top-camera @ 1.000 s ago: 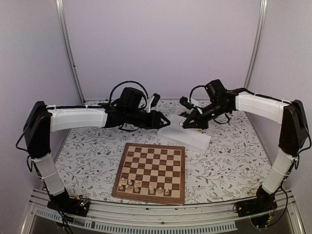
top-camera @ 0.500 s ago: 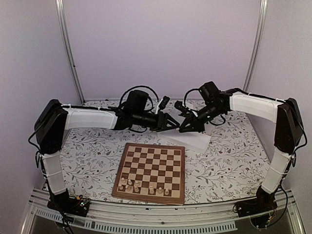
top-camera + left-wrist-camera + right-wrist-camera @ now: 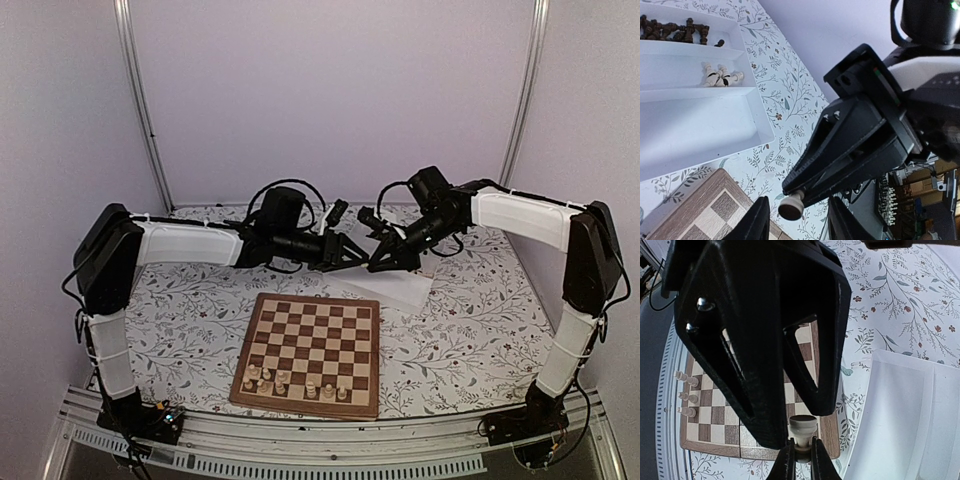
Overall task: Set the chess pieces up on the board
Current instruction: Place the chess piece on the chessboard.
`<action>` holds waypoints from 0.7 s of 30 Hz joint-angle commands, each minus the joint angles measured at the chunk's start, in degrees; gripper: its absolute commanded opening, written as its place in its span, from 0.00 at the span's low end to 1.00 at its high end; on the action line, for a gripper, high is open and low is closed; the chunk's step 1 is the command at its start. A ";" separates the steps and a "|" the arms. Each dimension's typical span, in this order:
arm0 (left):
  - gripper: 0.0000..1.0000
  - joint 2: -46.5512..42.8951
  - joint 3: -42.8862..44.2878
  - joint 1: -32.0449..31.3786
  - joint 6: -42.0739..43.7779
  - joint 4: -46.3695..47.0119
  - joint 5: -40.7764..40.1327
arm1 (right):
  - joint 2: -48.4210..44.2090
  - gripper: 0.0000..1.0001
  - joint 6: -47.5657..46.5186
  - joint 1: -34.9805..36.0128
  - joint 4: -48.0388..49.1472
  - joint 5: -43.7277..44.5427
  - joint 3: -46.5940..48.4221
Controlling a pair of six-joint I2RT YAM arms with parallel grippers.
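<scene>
My right gripper (image 3: 376, 263) is shut on a pale cream chess piece (image 3: 803, 430), gripping its stem, in the air over the table between the white tray and the board's (image 3: 312, 340) far edge. My left gripper (image 3: 354, 254) faces it, open. Its fingers (image 3: 740, 365) stand on either side of the piece's round base (image 3: 790, 207) with small gaps. Several pale pieces (image 3: 295, 385) stand on the board's near rows. More pale pieces (image 3: 720, 76) and dark pieces (image 3: 675, 30) lie in the tray.
The white three-compartment tray (image 3: 405, 285) sits behind the board to the right, its near compartment (image 3: 695, 125) bare. Both forearms stretch across the far half of the floral-patterned table (image 3: 180, 320), close together. Grey walls enclose the back and sides.
The left arm swung right and met the right gripper, which shifted slightly left with the pale piece. The left jaws have narrowed a little around the piece's base.
</scene>
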 commanded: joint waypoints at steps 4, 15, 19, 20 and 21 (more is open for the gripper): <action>0.42 0.26 0.42 0.28 0.36 0.13 -1.85 | -0.81 0.02 -0.69 0.85 0.43 -0.93 0.14; 0.32 1.59 0.63 -0.03 -1.05 1.14 0.03 | -1.44 0.02 -0.49 0.88 0.54 -1.54 0.17; 0.31 2.22 1.01 -0.07 -1.32 1.07 0.40 | -1.44 0.02 -0.50 0.93 0.59 -1.71 0.07; 0.30 2.43 1.09 -0.11 -1.34 1.07 0.50 | -1.44 0.02 -0.49 0.90 0.59 -1.71 0.08; 0.28 2.52 1.10 -0.11 -1.46 1.21 0.66 | -1.44 0.02 -0.49 0.89 0.66 -1.75 0.00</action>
